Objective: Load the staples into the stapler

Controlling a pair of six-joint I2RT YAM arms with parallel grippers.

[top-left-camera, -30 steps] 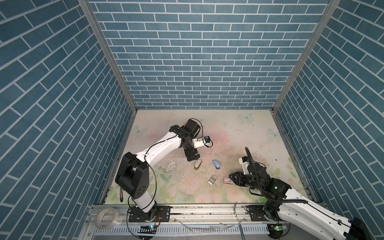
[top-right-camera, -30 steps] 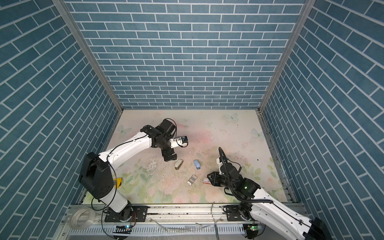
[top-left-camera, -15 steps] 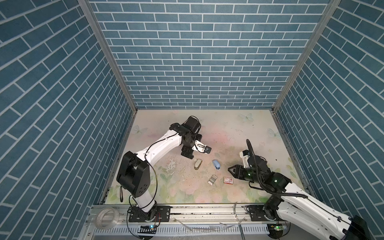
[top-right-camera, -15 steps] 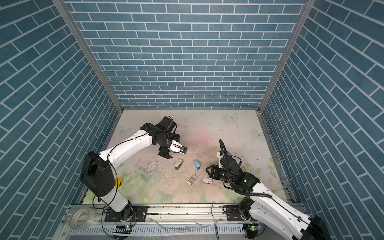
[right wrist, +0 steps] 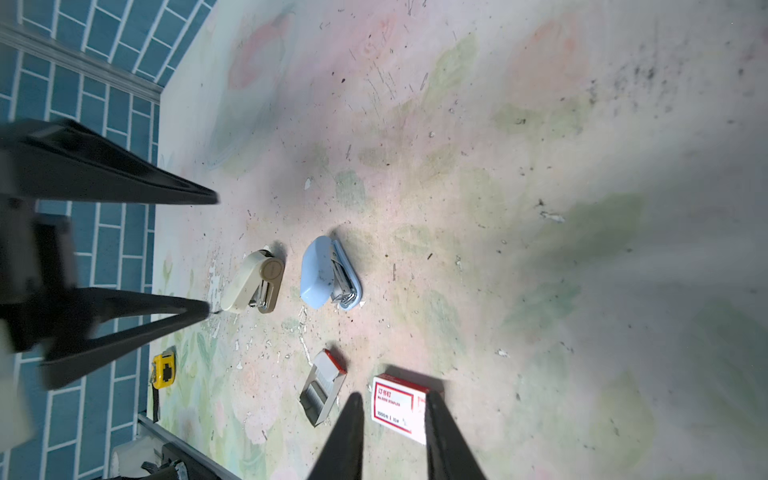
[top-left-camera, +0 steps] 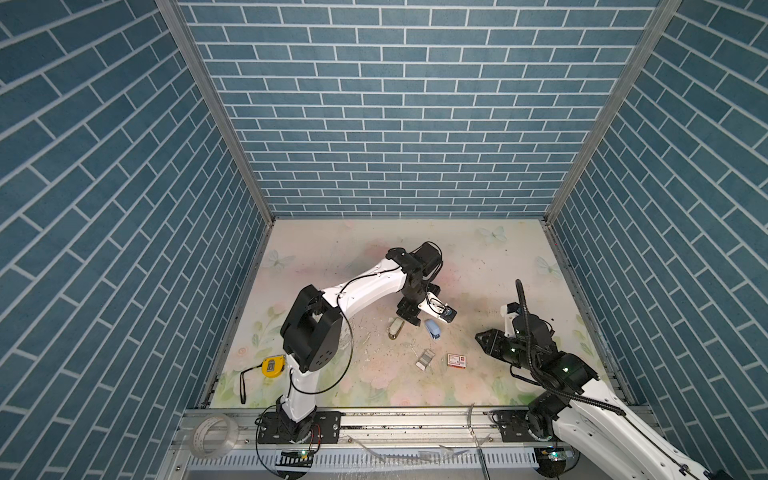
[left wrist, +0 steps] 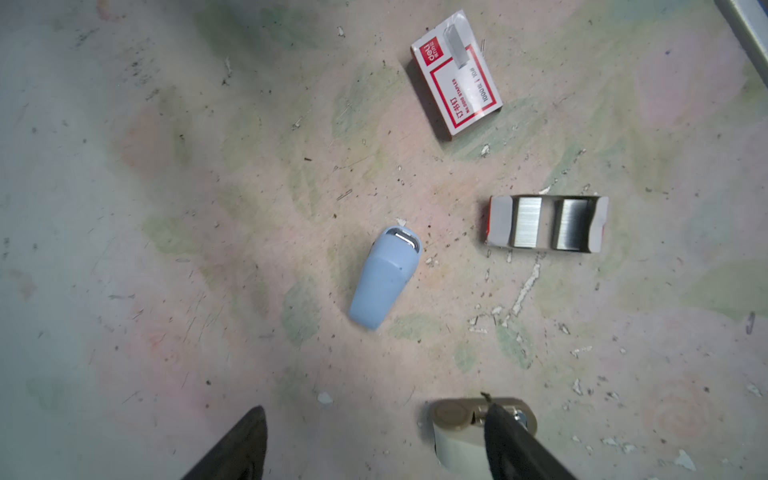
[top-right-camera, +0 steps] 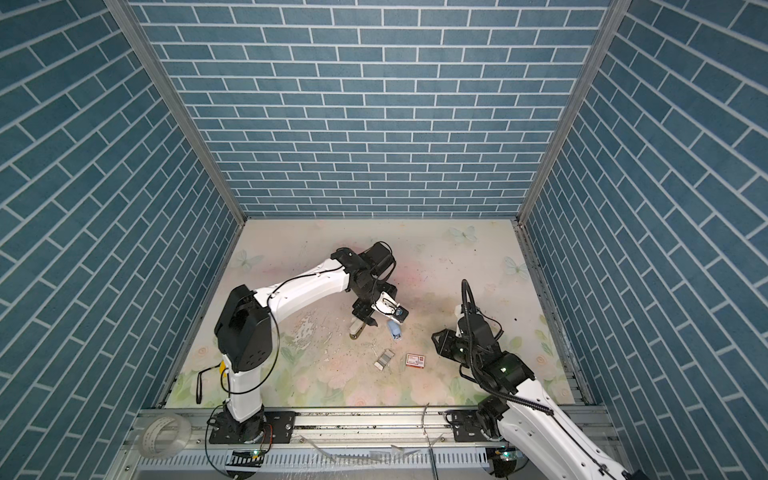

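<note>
– Starting at the far left, what lies there?
– A yellow tape measure (top-left-camera: 272, 366), on the mat (top-left-camera: 478, 266) beside the left arm's base.
– And the left gripper (left wrist: 374, 407)?
– Jaws wide apart, nothing between them. It hangs over the beige stapler (left wrist: 455, 440) and the blue stapler (left wrist: 384, 282). In the left wrist view one finger crosses the beige one; whether it touches, I cannot tell.
– Where are the staples (left wrist: 528, 222)?
– Two silvery blocks in an open grey tray (left wrist: 500, 220), just in front of the blue stapler and left of the red-and-white box (top-left-camera: 456, 360). The left wrist view shows both blocks; both top views give only a pale striped patch. There the tray's long axis slants from front-left to back-right.
– Which way does the blue stapler point?
– Its long axis runs back to front, the metal-tipped end toward the front rail (top-left-camera: 395, 419). Only the right wrist view shows the metal magazine between shell and base.
– The right gripper (right wrist: 392, 394)?
– Jaws partly apart, empty, near the box on its right; the box shows through the gap.
</note>
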